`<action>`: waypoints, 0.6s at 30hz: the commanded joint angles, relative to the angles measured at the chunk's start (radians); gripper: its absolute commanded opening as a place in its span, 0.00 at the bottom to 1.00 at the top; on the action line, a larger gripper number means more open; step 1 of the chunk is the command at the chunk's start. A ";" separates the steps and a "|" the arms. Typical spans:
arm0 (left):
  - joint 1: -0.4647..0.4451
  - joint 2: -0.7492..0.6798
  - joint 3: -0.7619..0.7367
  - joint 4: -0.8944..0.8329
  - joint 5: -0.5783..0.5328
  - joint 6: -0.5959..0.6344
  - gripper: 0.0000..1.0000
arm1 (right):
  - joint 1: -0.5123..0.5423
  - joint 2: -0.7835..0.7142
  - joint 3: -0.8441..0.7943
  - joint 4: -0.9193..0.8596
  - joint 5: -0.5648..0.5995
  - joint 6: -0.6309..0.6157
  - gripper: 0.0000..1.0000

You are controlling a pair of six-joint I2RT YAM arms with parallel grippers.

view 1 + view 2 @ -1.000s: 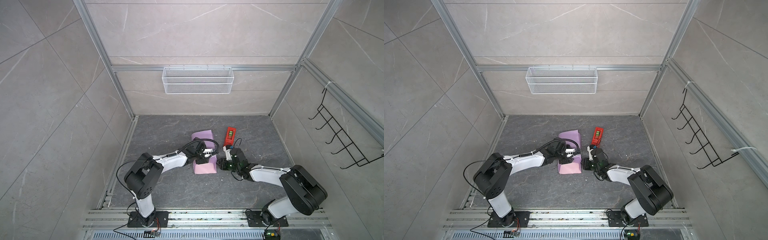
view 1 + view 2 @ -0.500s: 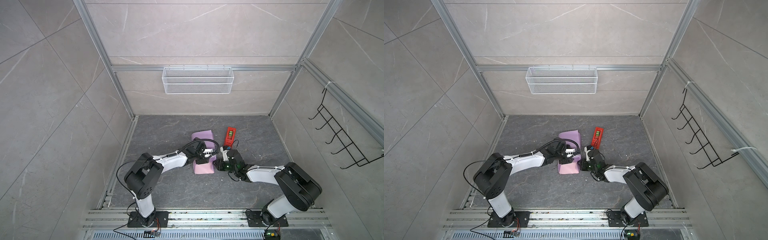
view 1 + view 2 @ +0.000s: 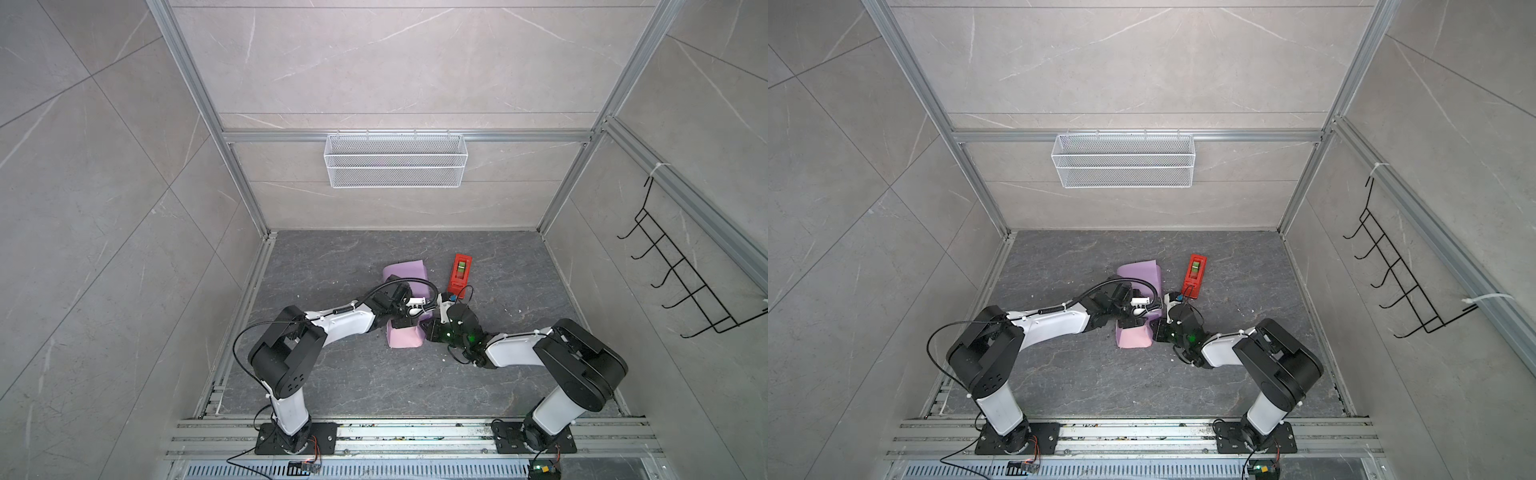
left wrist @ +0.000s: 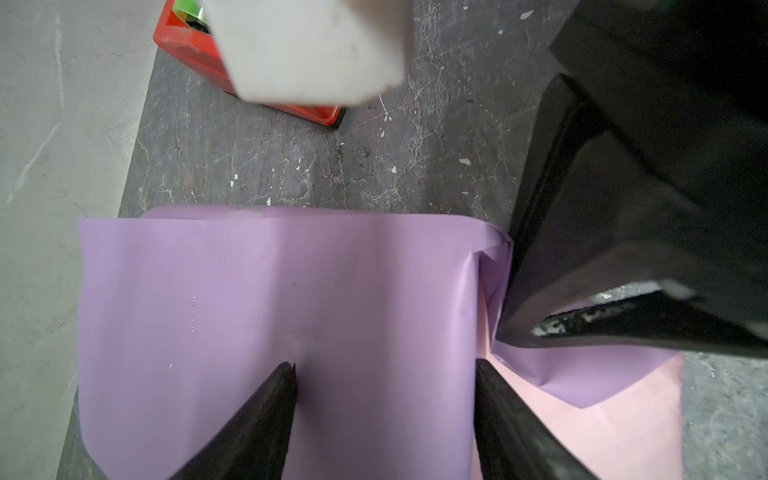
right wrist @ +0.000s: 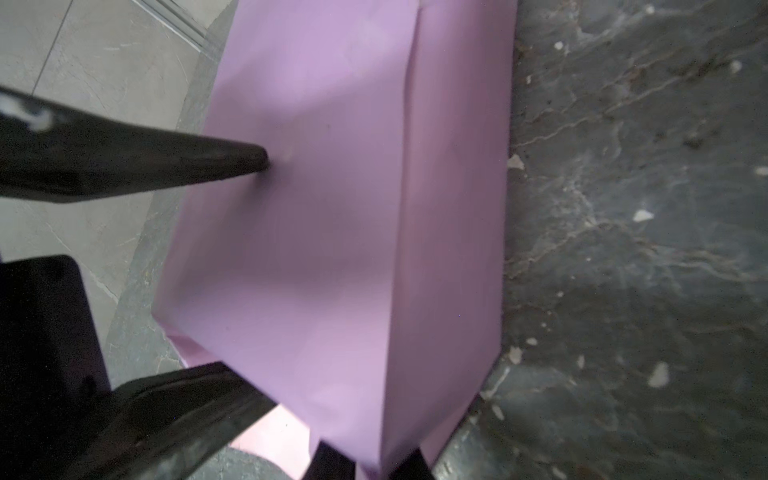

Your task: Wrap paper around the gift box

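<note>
On the grey table (image 3: pixel 374 386), the paper (image 3: pixel 405 338) shows a pink flap nearest and lilac beyond, draped over the gift box, which stays hidden beneath it. The left gripper (image 4: pixel 384 368) stands wide open, its 2 fingertips pressing the lilac top. The right gripper (image 5: pixel 372 465) is nearly closed, pinching a lilac corner fold. Farther back lies the red tape dispenser (image 3: pixel 460 272).

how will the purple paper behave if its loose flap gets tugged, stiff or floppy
Likely floppy: the paper looks thin and creases sharply at the folded flap. Probably light, so a tug could drag the whole sheet unless the left gripper, tips apart and resting on it, pins it. Its smooth face may slip.
</note>
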 commanded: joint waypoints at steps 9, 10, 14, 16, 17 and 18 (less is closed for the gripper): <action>0.003 0.017 -0.001 -0.073 -0.004 -0.013 0.70 | 0.016 0.069 -0.019 0.131 0.062 0.037 0.12; 0.003 0.013 -0.002 -0.074 -0.003 -0.016 0.71 | 0.018 0.072 -0.020 0.135 0.061 0.039 0.12; 0.002 0.002 -0.002 -0.066 0.010 -0.035 0.73 | 0.019 0.079 -0.023 0.143 0.068 0.039 0.11; 0.002 0.001 -0.003 -0.062 0.010 -0.040 0.74 | 0.021 0.079 -0.025 0.143 0.070 0.039 0.11; 0.002 0.004 -0.002 -0.060 0.006 -0.043 0.75 | 0.021 0.079 -0.025 0.146 0.071 0.039 0.11; 0.002 0.007 -0.001 -0.059 0.001 -0.043 0.75 | 0.021 0.079 -0.027 0.148 0.070 0.039 0.11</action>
